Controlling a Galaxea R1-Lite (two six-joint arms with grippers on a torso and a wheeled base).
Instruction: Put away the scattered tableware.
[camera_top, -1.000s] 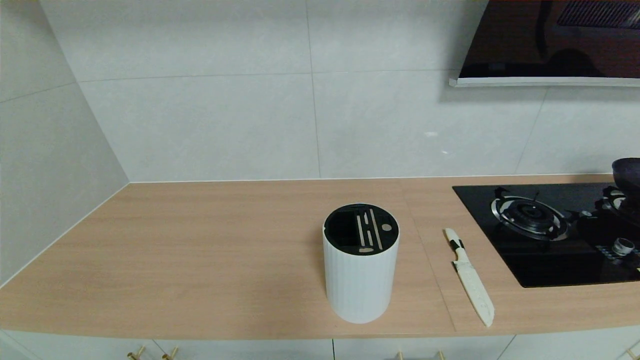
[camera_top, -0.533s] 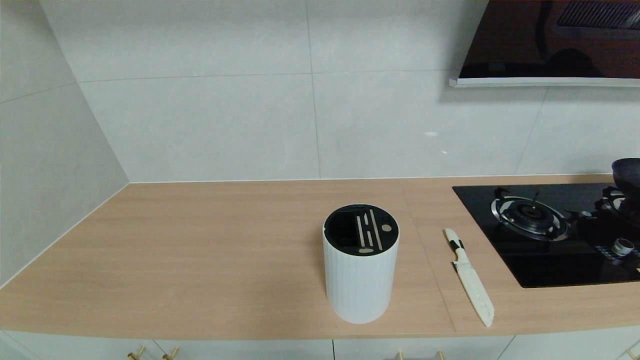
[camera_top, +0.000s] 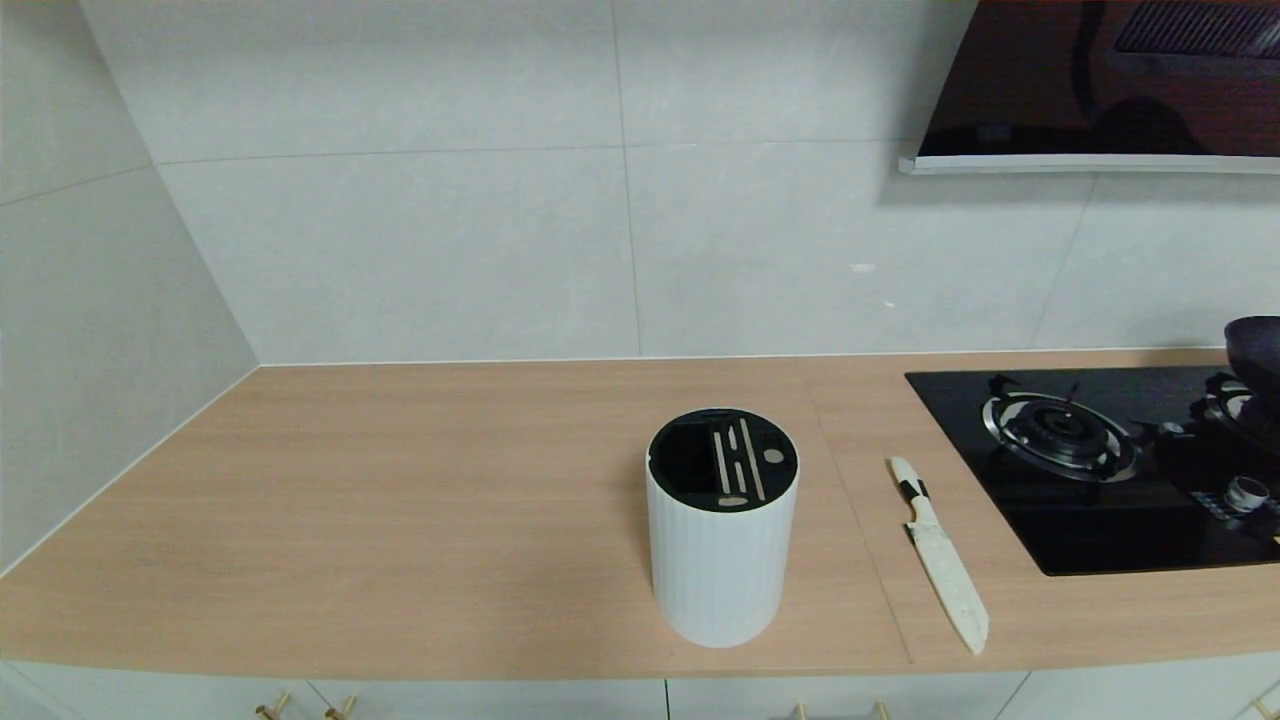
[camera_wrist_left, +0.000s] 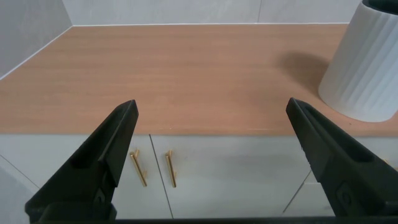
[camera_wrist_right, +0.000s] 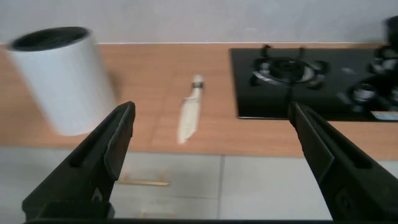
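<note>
No legible text or labels

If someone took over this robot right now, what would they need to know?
Left gripper: open, empty, off the counter's front edge near the white knife holder.
Right gripper: open, empty, facing the knife.
The knife lies flat on the countertop between holder and hob, touching neither, blade tip toward the front edge.
Done: nothing; nothing stands in the holder.
Left: grasp the knife, probably with the right arm, and slot it into the holder.

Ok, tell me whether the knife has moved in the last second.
No. The knife lies where it was, between the white holder and the stove.
</note>
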